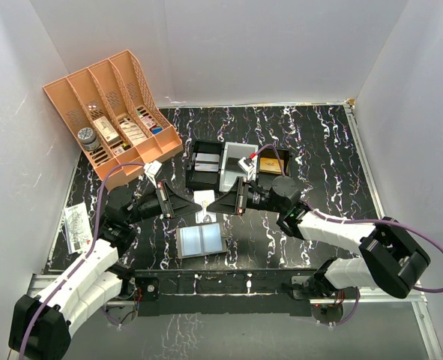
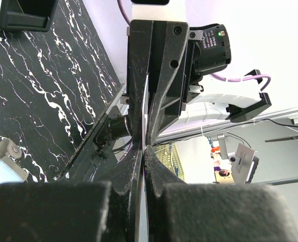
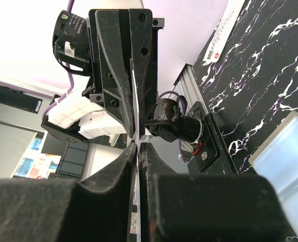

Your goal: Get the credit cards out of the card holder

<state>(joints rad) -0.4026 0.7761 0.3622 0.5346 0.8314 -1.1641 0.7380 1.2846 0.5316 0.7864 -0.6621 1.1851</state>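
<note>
Card holder [image 1: 201, 240] lies opened flat, long axis left-right, nearside of the black tray [image 1: 204, 181], whose right compartment holds an orange card [image 1: 272, 163]. Between them, left gripper [image 1: 197, 204] and right gripper [image 1: 212, 204] both pinch one white card [image 1: 205, 196].

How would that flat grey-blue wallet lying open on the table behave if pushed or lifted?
The open grey-blue card holder lies flat and thin, so it is probably light and would slide on the smooth black marbled table rather than tip. A crease runs down its middle, so lifted by one edge it would likely fold or sag.
</note>
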